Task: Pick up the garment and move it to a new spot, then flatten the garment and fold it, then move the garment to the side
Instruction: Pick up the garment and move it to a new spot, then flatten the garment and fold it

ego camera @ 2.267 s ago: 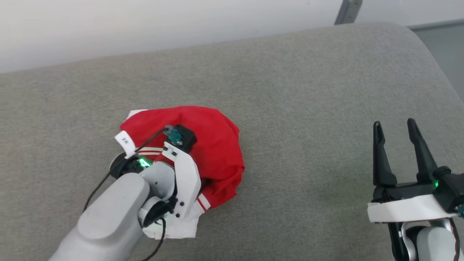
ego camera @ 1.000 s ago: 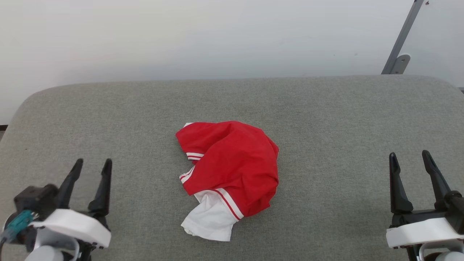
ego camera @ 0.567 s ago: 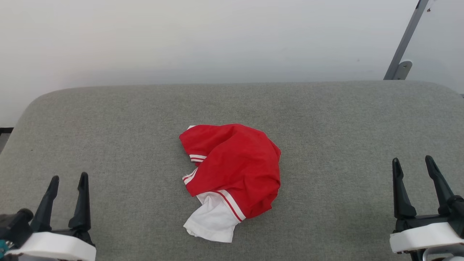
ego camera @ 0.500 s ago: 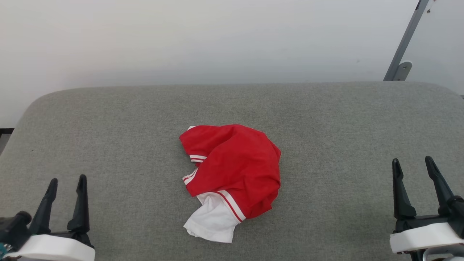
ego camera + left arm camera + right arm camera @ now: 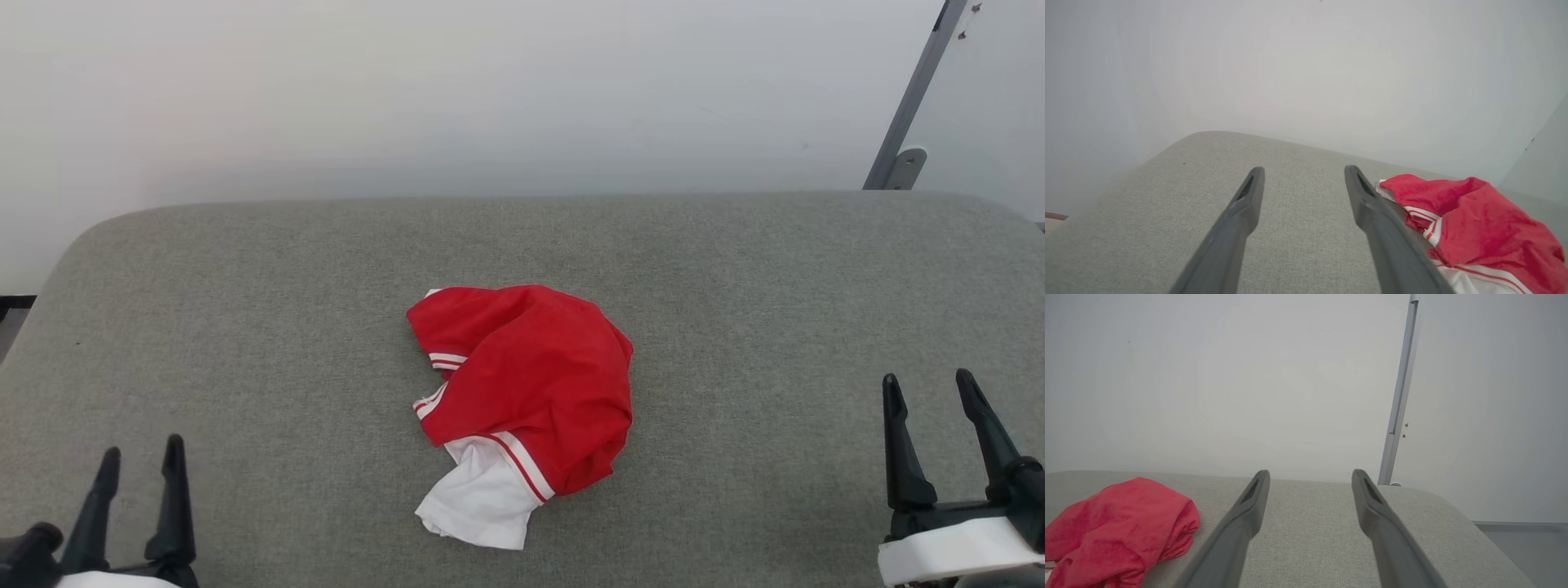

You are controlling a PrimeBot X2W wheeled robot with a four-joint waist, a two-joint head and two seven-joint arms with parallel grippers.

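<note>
Cushion (image 5: pixel 245 327); bunched garment (image 5: pixel 539 376), lettering perhaps hidden

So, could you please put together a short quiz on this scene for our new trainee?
1. True or false: the garment lies flat and folded on the grey cushion.
2. The left gripper is: A) shut on cloth, B) open and empty, C) resting on the garment.
3. What colour is the sleeve end nearest the robot?
Key: 1 false, it is crumpled; 2 B; 3 white.

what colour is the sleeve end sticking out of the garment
White, edged with red-white stripe trim, on the red garment; the sleeve end shows best in the head view.
</note>
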